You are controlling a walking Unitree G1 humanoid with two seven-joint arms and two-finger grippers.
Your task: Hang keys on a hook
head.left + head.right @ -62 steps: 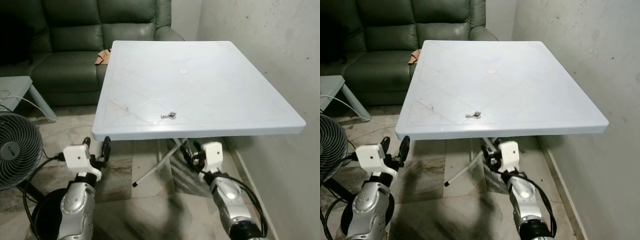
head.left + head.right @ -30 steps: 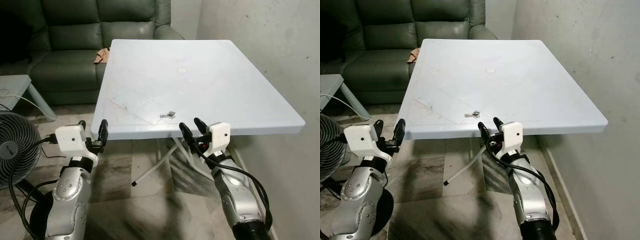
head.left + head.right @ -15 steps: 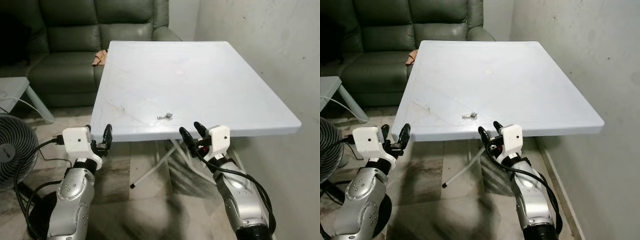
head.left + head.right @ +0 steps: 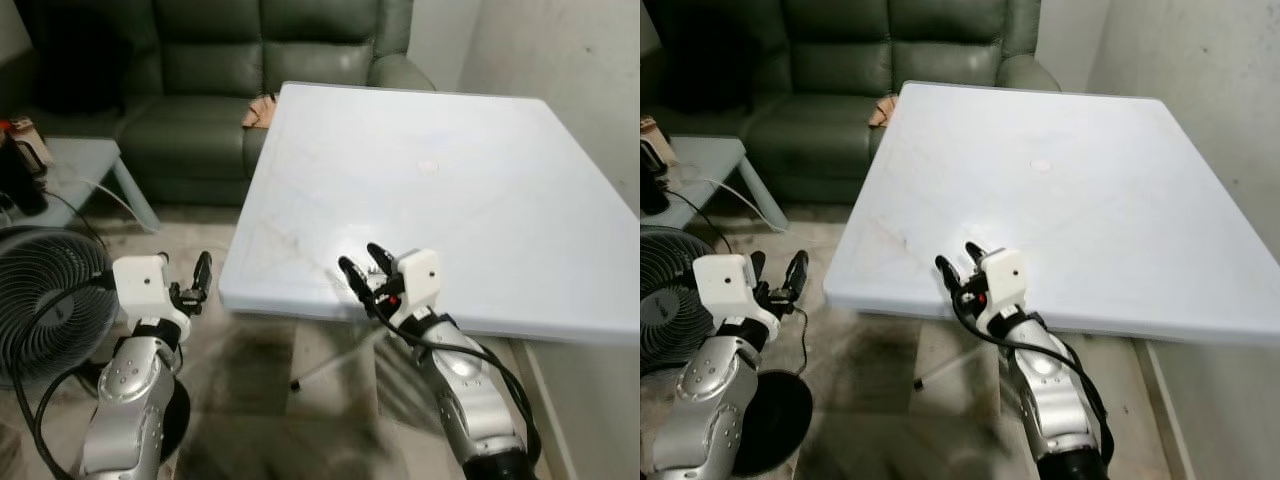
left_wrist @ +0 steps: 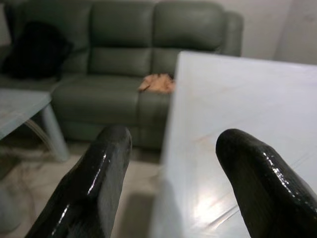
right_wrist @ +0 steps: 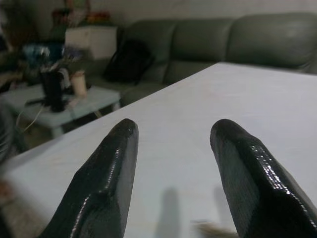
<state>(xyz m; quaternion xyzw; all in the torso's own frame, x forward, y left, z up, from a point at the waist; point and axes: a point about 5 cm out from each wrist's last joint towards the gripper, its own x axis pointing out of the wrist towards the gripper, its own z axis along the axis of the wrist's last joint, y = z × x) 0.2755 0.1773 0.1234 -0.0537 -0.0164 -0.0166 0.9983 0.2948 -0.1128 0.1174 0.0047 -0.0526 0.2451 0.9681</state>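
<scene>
The white folding table (image 4: 480, 200) stands before me. My right gripper (image 4: 363, 266) is open and reaches over the table's front edge, with nothing between its fingers. In the right wrist view the two black fingers (image 6: 106, 178) hover low over the tabletop, and a small blurred grey shape (image 6: 213, 229), possibly the keys, lies just under them. In the head views the gripper partly hides that spot. My left gripper (image 4: 190, 285) is open, held off the table's front left corner, slightly above the top.
A green sofa (image 4: 200, 110) with an orange cloth (image 4: 262, 108) stands behind the table. A round fan (image 4: 45, 300) is at my left, beside a low grey side table (image 4: 70, 165) carrying a dark mug. A wall runs along the right.
The camera has swung, so the table sits further right. My right gripper rose from below the table edge to over the tabletop, where the keys lay. The left gripper stays beside the corner.
</scene>
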